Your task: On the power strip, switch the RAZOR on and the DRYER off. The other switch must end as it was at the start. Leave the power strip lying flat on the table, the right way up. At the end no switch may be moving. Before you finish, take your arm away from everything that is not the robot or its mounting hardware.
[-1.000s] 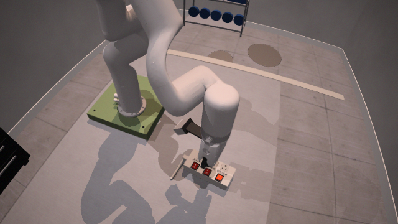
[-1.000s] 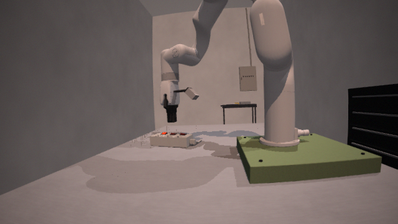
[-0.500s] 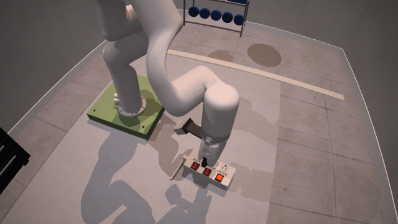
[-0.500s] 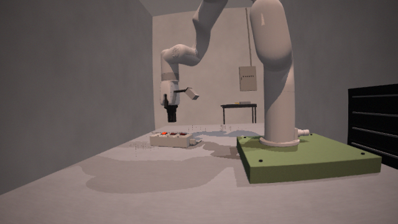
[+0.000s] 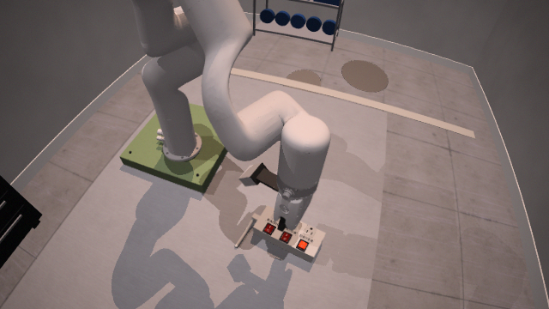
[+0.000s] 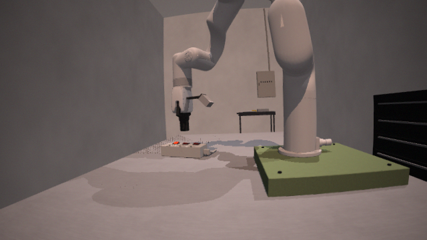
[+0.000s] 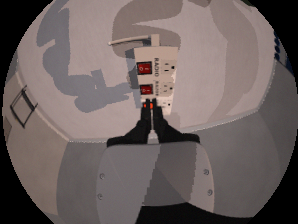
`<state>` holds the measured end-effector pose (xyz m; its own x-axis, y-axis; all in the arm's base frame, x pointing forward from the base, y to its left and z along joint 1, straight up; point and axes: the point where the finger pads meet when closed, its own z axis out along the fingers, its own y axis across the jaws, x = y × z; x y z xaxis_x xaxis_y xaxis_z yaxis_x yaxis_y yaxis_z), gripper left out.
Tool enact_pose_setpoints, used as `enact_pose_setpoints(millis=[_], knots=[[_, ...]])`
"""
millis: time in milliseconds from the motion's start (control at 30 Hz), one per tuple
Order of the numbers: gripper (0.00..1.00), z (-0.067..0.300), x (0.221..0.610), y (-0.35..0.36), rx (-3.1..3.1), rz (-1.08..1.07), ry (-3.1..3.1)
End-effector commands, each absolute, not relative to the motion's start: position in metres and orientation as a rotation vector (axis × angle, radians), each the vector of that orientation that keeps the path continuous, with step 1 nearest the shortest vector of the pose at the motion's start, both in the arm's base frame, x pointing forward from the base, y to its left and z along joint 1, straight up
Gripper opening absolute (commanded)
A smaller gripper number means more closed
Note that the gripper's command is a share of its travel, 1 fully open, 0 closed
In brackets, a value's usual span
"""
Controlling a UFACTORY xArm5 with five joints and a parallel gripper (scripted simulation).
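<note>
The white power strip lies flat on the floor, the right way up, with three red rocker switches in a row. The switch at one end glows brighter than the other two. One of the labels reads RADIO. My gripper is shut on nothing, its fingers pressed together and pointing straight down. It hangs a clear gap above the strip, roughly over its middle. In the wrist view the fingertips partly cover the bright switch.
The strip's short cord stub points sideways, not toward the arm's green base plate. A black drawer cabinet stands at one side. A rack of blue balls and a small table are far off.
</note>
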<state>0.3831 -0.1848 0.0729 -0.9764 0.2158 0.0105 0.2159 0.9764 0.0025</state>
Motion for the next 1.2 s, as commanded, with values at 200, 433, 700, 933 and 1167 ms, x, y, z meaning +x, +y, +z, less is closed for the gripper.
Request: enact_pose_setpoints(millis=[200,433,700,933,1167], knots=[[0.0,0.071,0.384,-0.185,-0.34,-0.004,-3.116],[0.0,0.066,0.384,-0.185,-0.34,-0.004,-3.116],[0.0,0.057,0.384,-0.185,-0.34,-0.004,-3.116],[0.0,0.05,0.384,-0.185,-0.34,-0.004,-3.116],[0.0,0.041,0.384,-0.185,-0.34,-0.004,-3.116]])
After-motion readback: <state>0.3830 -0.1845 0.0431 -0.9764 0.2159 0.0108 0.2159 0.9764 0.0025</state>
